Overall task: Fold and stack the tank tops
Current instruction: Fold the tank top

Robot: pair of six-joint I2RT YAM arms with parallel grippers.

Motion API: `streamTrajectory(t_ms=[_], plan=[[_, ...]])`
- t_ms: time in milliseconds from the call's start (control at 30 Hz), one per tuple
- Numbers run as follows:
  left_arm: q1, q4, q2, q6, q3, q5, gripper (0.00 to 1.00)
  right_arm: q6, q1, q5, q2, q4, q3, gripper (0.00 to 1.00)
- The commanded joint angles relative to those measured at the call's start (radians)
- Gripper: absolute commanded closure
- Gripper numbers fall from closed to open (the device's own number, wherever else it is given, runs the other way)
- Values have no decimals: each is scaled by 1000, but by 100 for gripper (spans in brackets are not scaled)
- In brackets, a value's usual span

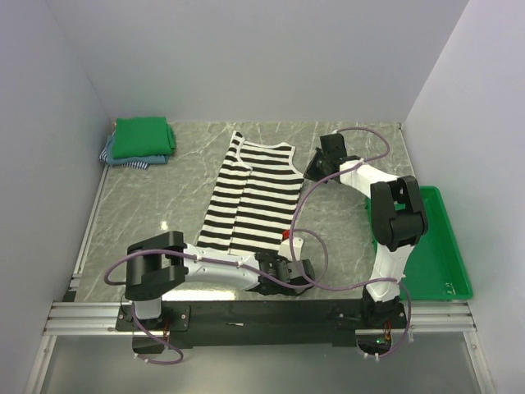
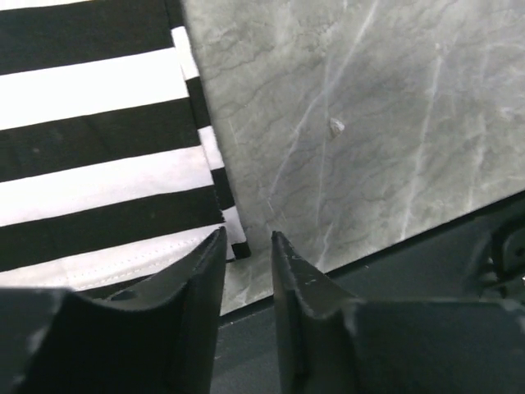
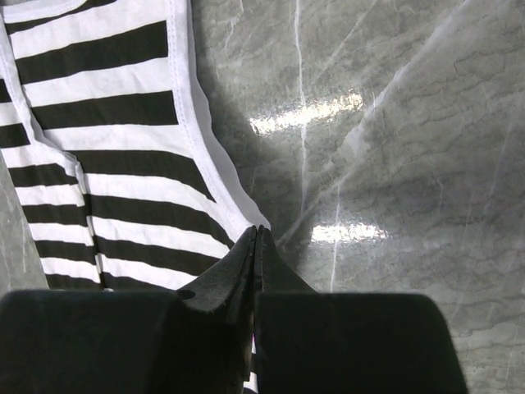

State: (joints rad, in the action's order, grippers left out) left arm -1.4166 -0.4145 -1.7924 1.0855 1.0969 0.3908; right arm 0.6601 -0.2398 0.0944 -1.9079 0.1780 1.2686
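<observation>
**Left fingers at hem corner, right at armhole edge: grasp for the side fold**

Left gripper (image 2: 247,234) sits low at the near table edge with its forearm laid almost flat. Its jaws are slightly apart and empty, tips just beside the near right hem corner of the striped tank top (image 1: 250,193). The top lies flat mid-table, neck away.

Right gripper (image 3: 256,231) reaches forward, wrist tipped down. Its jaws are pressed together at the armhole edge; cannot tell if cloth is caught.

Judgement: pinch the same side edge at both ends, lift low, carry across evenly.

Folded green top (image 1: 143,138) lies far left.
</observation>
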Motion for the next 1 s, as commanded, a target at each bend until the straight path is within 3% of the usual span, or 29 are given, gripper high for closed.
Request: streamTrajectory(t_ms=[0, 200, 367, 467, 967], plan=[[-15, -67, -22, 22, 49, 62, 73, -4, -4, -5, 21, -23, -14, 100], [-48, -210, -84, 42, 139, 161, 74, -1, -4, 4, 27, -37, -25, 100], [-87, -276, -111, 60, 205, 215, 61, -1, -4, 11, 36, -40, -25, 100], [-90, -305, -102, 73, 216, 243, 60, -2, -3, 13, 38, -35, -21, 100], [-96, -302, -162, 62, 236, 260, 67, 4, -4, 24, 35, -48, -29, 100]])
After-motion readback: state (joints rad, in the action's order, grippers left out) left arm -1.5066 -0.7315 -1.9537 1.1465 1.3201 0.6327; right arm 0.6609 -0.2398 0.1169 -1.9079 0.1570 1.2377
